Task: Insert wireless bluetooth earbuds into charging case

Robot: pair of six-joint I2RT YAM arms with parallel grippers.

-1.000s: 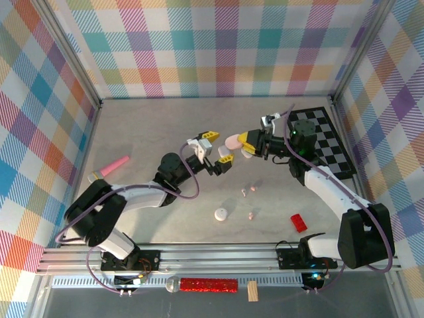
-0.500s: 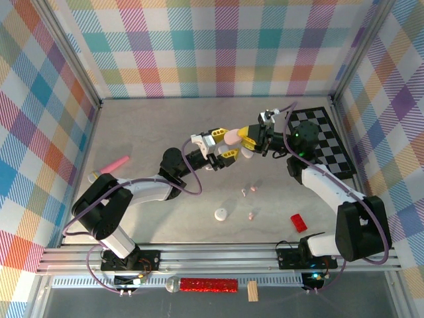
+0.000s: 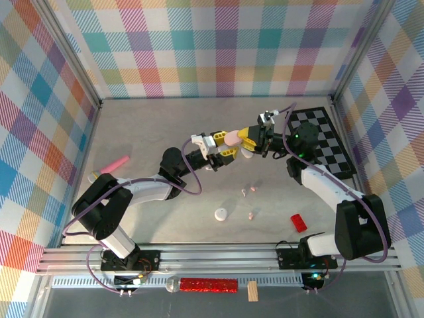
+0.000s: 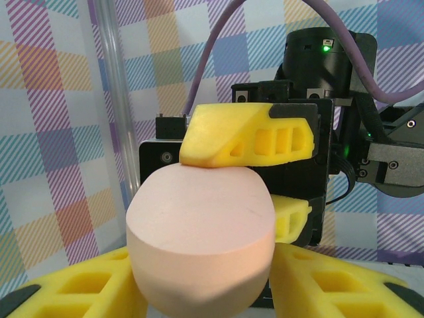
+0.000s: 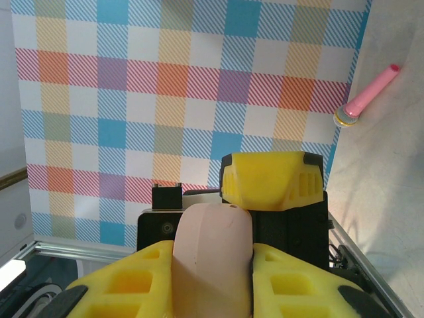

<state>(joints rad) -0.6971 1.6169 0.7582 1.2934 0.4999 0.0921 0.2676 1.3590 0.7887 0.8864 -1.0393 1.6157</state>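
A pale pink charging case (image 3: 232,138) hangs in the air above mid-table, held from the right. My right gripper (image 3: 244,142) is shut on its right end, and the case (image 5: 212,255) stands clamped between the yellow fingers. My left gripper (image 3: 220,145) has come in from the left. Its fingers (image 4: 66,288) stand part open at both flanks of the case (image 4: 199,232). Three tiny earbuds lie on the table below: two (image 3: 244,192) (image 3: 253,188) close together and a third (image 3: 251,215) nearer the front. Whether the case lid is open, I cannot tell.
A white round case (image 3: 220,214) rests near the earbuds, and a red block (image 3: 299,222) lies to their right. A pink toy microphone is at the left. A checkerboard mat (image 3: 328,142) covers the back right. Plaid walls enclose the table.
The left gripper moved right to the pink case and narrowed its wide-open jaws around it. The right gripper shifted slightly left and up, still holding the case.
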